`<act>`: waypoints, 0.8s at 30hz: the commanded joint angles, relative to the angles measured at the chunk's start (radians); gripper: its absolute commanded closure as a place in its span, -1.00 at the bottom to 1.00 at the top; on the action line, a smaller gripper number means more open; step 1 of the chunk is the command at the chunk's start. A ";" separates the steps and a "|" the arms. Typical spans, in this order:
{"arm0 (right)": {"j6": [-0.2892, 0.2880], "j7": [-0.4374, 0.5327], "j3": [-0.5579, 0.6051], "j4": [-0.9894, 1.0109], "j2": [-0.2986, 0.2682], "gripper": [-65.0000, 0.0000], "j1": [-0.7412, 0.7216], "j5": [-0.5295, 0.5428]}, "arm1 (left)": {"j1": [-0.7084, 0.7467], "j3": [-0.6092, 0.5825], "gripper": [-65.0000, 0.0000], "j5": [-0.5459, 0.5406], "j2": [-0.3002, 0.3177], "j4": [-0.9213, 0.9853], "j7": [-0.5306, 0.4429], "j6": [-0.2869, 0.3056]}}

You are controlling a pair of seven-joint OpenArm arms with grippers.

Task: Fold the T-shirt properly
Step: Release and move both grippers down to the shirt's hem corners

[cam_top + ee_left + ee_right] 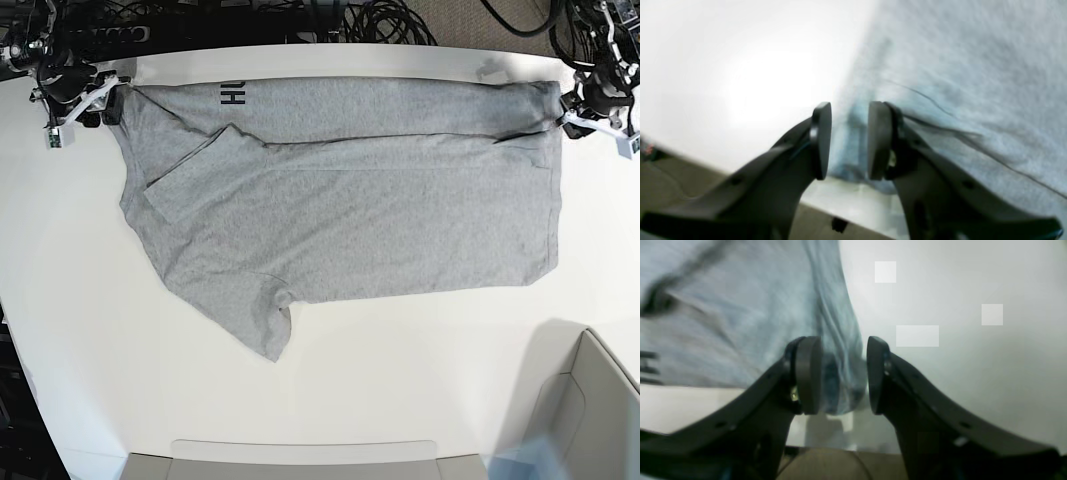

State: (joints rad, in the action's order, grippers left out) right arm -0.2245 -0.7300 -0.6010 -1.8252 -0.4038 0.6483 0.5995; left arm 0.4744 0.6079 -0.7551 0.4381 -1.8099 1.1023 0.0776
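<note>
Both claws sit at the far edge of the white table [90,400], one at each far corner of the T-shirt [380,210]. Left gripper [849,140], at the scene's right, has its jaws partly parted and empty above the grey cloth. Right gripper [844,375], at the scene's left, likewise hangs open and empty above the fabric. Black lettering [233,95] shows near the far-left corner

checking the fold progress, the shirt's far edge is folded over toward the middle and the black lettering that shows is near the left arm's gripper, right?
Not quite. The base view shows the T-shirt with its far edge folded over, but the black lettering lies near the right gripper, on that view's left. The left gripper is above the opposite, plain end.
</note>
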 commanded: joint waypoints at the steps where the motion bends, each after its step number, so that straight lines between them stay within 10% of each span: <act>1: 0.003 0.014 -0.023 -0.024 -0.001 0.30 0.005 0.003 | -0.001 0.013 0.47 -0.007 0.017 -0.027 -0.003 0.003; 9: 0.003 0.014 -0.032 -0.052 -0.002 0.30 -0.164 0.001 | -0.085 0.011 0.47 -0.007 0.015 -0.040 -0.006 0.004; 15: 0.003 0.013 0.255 0.072 -0.036 0.30 -0.465 -0.092 | -0.243 -0.168 0.48 -0.005 0.015 -0.032 -0.004 0.001; 24: 0.003 0.023 0.545 0.505 0.061 0.30 -0.884 -0.310 | -0.280 -0.202 0.48 -0.005 0.012 0.029 -0.012 0.001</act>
State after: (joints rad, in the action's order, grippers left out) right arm -0.2253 -0.7250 -0.0502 -1.3052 -0.3271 -0.2062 0.2863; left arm 0.1989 0.3996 -0.7536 0.4324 -1.7657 1.1049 0.0761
